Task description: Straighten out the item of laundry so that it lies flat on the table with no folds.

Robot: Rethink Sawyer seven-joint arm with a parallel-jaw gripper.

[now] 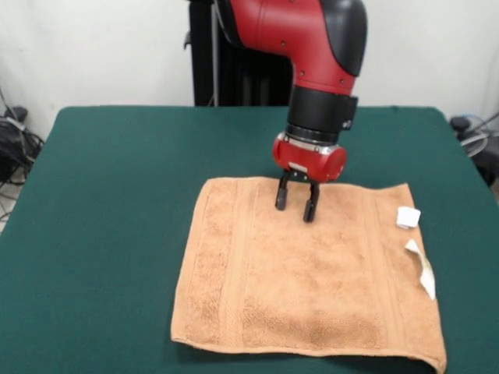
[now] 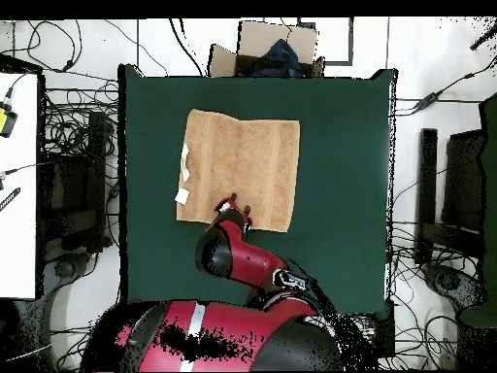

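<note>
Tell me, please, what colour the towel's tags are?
White; the tags show best in the front view, at the towel's edge.

no text readable — tags included.

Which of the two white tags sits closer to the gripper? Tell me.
The small square tag, nearer the towel's far corner; the long strip tag lies farther from the gripper.

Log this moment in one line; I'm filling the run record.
towel: flat on table | gripper: open, over towel's robot-side edge | tags: showing
</note>
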